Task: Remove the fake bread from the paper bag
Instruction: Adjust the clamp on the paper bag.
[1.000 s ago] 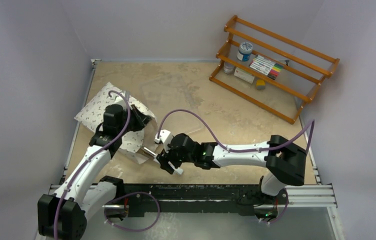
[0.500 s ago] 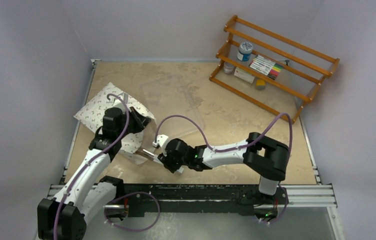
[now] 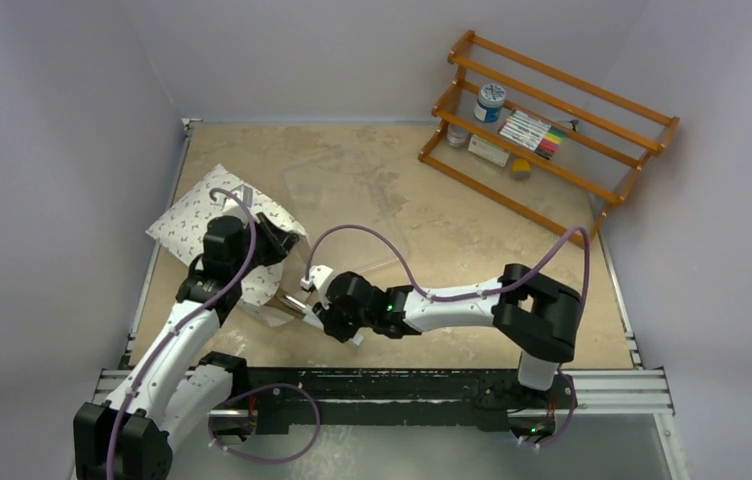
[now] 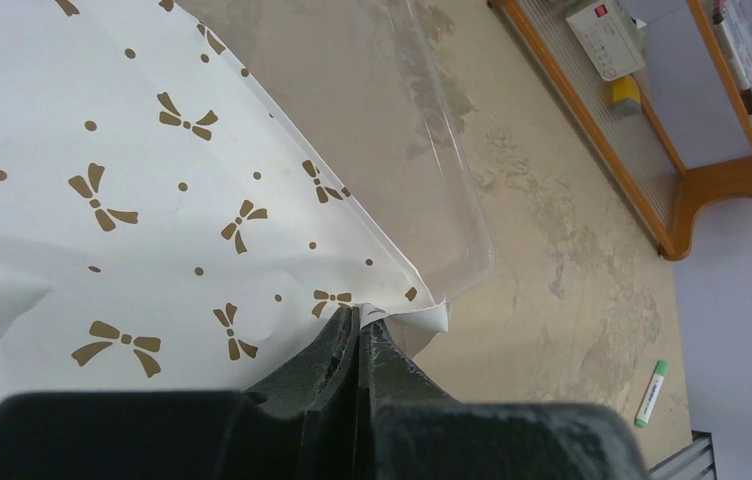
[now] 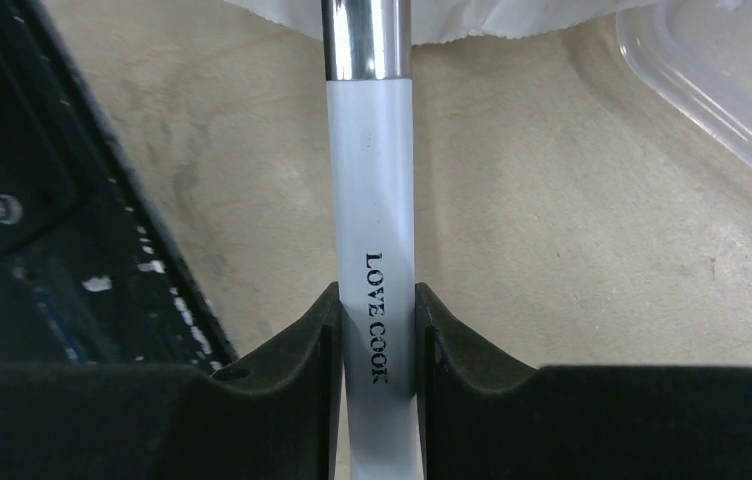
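The paper bag (image 3: 192, 215), white with small brown bows, lies at the left of the table. My left gripper (image 4: 362, 318) is shut on the bag's (image 4: 102, 150) right corner, pinching the paper edge. The right gripper (image 5: 376, 295) is shut on the white handle of the metal tongs (image 5: 372, 180). The handle is marked LOVE COOK, and the steel shaft runs over the bag's edge. From above, the right gripper (image 3: 304, 295) sits just right of the bag's lower corner, with the tongs (image 3: 290, 306) pointing into it. The fake bread is hidden.
A clear plastic tray (image 4: 402, 120) lies on the table beside the bag, and its corner (image 5: 722, 70) shows in the right wrist view. A wooden rack (image 3: 542, 130) with a jar and markers stands at the back right. A green marker (image 4: 651, 393) lies on the table.
The right arm has moved down toward the table and its jaws have closed onto the tongs handle. The left gripper has kept its hold on the bag.
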Motion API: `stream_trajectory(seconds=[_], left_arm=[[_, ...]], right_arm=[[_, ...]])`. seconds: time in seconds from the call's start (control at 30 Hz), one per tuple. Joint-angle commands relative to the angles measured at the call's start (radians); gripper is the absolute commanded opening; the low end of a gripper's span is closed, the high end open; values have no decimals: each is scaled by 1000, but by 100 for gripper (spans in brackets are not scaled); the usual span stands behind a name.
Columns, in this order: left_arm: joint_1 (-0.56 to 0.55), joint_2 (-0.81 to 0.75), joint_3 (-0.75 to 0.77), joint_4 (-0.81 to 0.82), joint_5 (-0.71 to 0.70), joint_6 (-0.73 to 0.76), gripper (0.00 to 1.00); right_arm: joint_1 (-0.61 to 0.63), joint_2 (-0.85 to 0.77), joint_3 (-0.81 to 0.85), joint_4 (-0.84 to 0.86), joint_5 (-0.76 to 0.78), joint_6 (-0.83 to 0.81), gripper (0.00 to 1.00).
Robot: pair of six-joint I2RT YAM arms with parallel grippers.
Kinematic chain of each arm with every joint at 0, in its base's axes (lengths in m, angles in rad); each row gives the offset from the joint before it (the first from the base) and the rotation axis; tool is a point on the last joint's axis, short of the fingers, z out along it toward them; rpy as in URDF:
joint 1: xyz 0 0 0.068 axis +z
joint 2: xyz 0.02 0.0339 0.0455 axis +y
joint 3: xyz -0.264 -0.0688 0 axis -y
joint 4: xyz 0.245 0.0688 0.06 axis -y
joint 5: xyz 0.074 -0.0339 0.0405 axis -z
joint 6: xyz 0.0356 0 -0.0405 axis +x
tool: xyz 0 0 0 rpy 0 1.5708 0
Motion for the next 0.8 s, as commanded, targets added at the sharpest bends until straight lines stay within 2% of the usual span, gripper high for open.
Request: stream_trajectory(seconds=[0.0,0.23,0.4,0.6,0.77], left_arm=[[5,-36,12,55,-36,-27,0],[5,-73,-4,79,-48,-46,0],[5,-86,-24,123,-45,-74,0],[5,-89,-37,142,-48,-88,0],[4,-76,-63,186,-52,-101,0]], right_arm=[[-33,-84,56,-28,-94,67,29],[-169,-92,3,6,-336,156,27],[-253,-28,-3,58,-547,224,26],[-263,47,27,32,-647,246,27],[-272,101,41,15,-688,257,32]])
